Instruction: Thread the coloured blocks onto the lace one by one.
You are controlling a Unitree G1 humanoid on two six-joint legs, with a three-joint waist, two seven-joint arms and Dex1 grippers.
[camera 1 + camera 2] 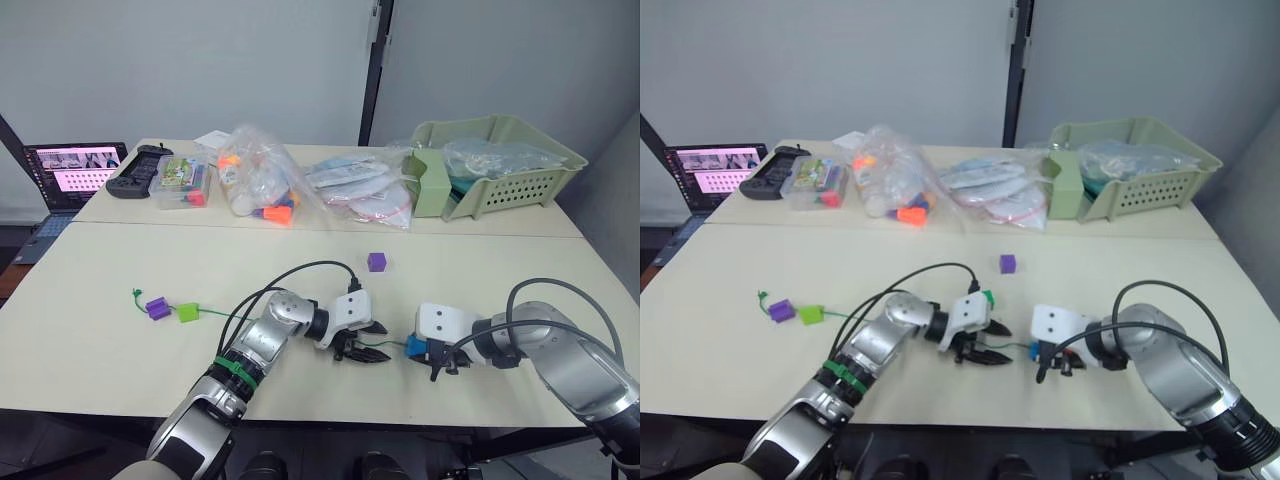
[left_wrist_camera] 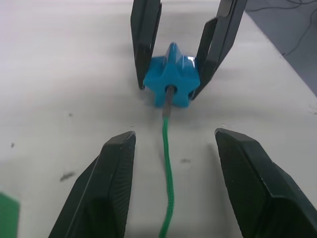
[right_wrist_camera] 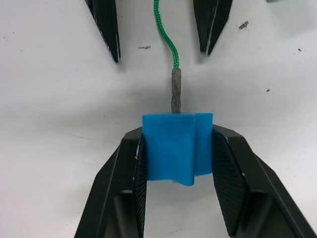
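Here the blue block (image 3: 177,146) is pinched in the right gripper (image 1: 437,358), with the lace's stiff tip (image 3: 176,90) poked into its hole.

The left gripper (image 1: 362,349) sits just beside the blue block with its jaws spread, the lace (image 2: 167,173) lying loose between its fingers (image 2: 104,193). Away from the blue block, along the lace toward its knotted end, a lime green block (image 1: 188,312) and a purple block (image 1: 157,308) are already threaded; another purple block (image 1: 376,261) lies loose farther up the table (image 1: 120,260). The block looks light, hard and likely slick, so a squeeze across its flat sides suits it. The lace looks limp except at the tip, so I judge the hold belongs right behind that stiff end.
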